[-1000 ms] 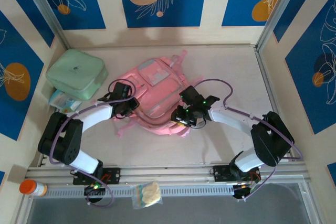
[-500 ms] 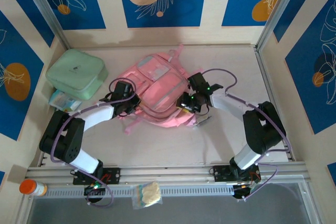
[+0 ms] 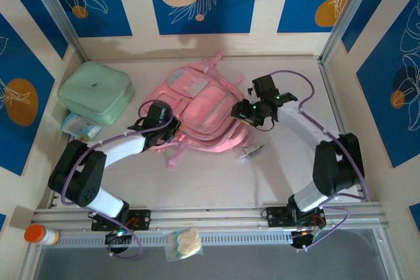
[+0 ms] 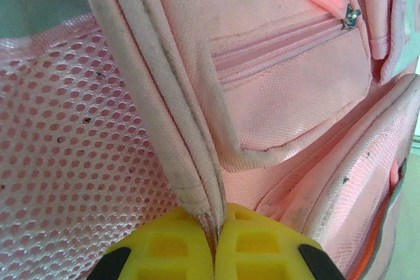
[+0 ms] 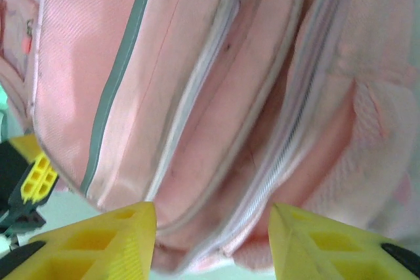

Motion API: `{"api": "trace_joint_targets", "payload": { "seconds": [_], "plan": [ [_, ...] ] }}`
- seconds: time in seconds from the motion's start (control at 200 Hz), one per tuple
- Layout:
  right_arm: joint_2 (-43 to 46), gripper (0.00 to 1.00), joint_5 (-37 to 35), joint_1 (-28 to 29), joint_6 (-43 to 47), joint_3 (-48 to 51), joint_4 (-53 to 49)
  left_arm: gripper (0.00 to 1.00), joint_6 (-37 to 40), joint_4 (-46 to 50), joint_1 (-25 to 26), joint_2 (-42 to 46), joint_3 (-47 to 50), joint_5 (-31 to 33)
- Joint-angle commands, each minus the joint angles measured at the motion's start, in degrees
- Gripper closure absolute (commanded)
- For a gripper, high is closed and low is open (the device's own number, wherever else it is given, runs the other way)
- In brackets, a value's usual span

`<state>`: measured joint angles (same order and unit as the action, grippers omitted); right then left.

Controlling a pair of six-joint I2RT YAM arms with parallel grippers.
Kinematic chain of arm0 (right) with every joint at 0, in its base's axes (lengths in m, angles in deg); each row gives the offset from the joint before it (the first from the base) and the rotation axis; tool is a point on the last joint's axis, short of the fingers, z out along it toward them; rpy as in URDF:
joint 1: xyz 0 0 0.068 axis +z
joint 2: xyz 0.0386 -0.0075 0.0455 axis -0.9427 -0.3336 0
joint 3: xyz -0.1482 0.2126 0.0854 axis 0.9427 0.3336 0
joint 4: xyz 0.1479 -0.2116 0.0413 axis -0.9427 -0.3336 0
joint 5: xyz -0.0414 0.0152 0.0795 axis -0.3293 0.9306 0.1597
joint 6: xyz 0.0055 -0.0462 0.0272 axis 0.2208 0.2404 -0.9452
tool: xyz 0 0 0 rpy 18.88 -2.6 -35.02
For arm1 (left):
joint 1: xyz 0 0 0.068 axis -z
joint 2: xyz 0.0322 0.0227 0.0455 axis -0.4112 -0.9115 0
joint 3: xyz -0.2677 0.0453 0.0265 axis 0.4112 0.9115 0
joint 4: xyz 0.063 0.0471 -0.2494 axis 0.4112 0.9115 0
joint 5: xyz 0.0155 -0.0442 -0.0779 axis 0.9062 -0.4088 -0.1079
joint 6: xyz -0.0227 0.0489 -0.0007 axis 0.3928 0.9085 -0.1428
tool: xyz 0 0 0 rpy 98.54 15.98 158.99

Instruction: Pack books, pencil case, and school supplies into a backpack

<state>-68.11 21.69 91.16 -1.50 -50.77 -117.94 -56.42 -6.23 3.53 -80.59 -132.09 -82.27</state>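
The pink backpack [image 3: 203, 106] lies flat mid-table, its straps toward the back wall. My left gripper [image 3: 168, 130] is at its near-left edge. In the left wrist view the left gripper [image 4: 215, 227] is shut on a pale piped edge of the backpack [image 4: 289, 96], beside a mesh panel. My right gripper [image 3: 240, 113] is at the bag's right side. In the right wrist view the right gripper [image 5: 213, 227] stands open, with the backpack's zipped rim [image 5: 216, 109] blurred in front of the gap. A flat white pouch with blue markings [image 3: 79, 125], the pencil case as far as I can tell, lies at the left. The books are out of view.
A mint-green zip case [image 3: 96, 91] sits at the back left, partly over the white pouch. A small pale object [image 3: 249, 153] lies on the table near the bag's right corner. An orange-capped bottle [image 3: 41, 234] and a clear bag [image 3: 182, 242] rest on the front rail. Walls close three sides.
The backpack has slid toward the back and turned. My left gripper closed on its edge. My right gripper moved back and to the right and its jaws widened.
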Motion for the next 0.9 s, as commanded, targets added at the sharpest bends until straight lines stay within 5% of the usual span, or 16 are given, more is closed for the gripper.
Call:
{"api": "trace_joint_targets", "payload": {
  "seconds": [0.0,0.415,0.655,0.895],
  "plan": [
    [4.7,0.49,-3.4,2.5,-0.7,2.1,-6.7,1.00,-3.4,-5.2,2.4,1.1,-0.2,-1.8],
    [2.5,0.53,-16.4,27.5,-13.2,1.6,0.4,1.00,-6.4,-3.2,4.5,3.6,-2.0,-2.0],
    [-6.3,0.69,-25.5,33.4,-12.6,-3.8,9.6,1.00,-7.9,-4.4,4.9,4.0,-1.6,-3.1],
    [-13.0,0.70,-27.3,33.5,-16.9,-8.1,10.9,1.00,-10.4,-6.1,5.2,4.4,-0.9,-4.4]
  ]
}}
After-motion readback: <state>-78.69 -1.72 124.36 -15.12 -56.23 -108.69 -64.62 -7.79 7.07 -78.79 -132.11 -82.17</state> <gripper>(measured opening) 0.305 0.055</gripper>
